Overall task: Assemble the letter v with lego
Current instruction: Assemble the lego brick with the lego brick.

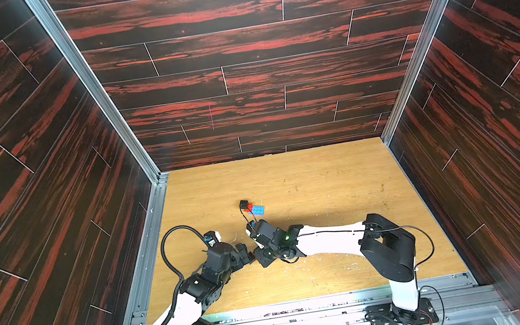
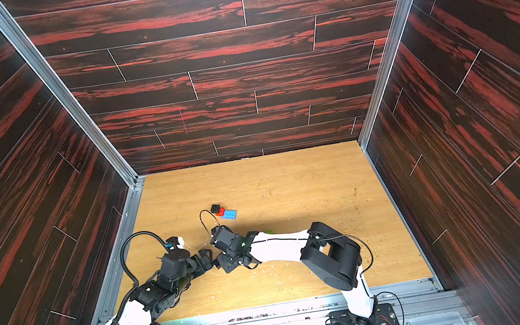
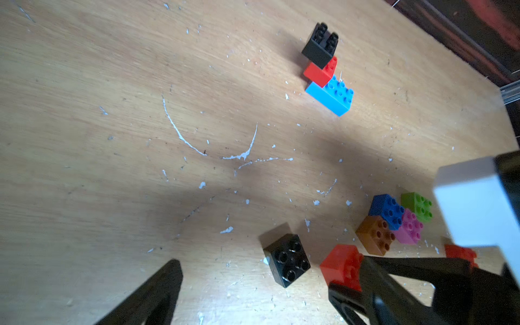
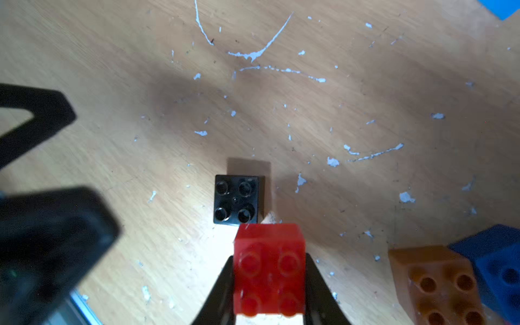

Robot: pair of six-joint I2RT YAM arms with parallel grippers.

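**Right gripper grips a red square brick; left gripper spread wide and empty**

The right gripper (image 4: 269,263) is clamped on a red square brick (image 4: 269,281), one finger on each side, studs facing the wrist camera. Just beyond it a loose black square brick (image 4: 236,199) sits flat on the wooden table (image 1: 326,195). The left gripper (image 1: 246,254) is near the right one, on its left, with its jaws far apart and nothing between them.

Farther from the robot, a little left of the table's middle, stands a stepped stack: a long light-blue brick (image 3: 332,95) at the base, a small red brick (image 3: 320,71) on its end, and a black brick (image 3: 320,45) on top, offset again.

To the right of the held brick, a blue brick (image 3: 387,209), an orange brick (image 3: 375,235), a pink brick (image 3: 409,228) and a green brick (image 3: 417,206) lie touching in a cluster.

Another red brick (image 3: 461,253) is mostly covered by the right arm. In both top views the arms hide the loose bricks almost entirely; only the stack shows clearly there.
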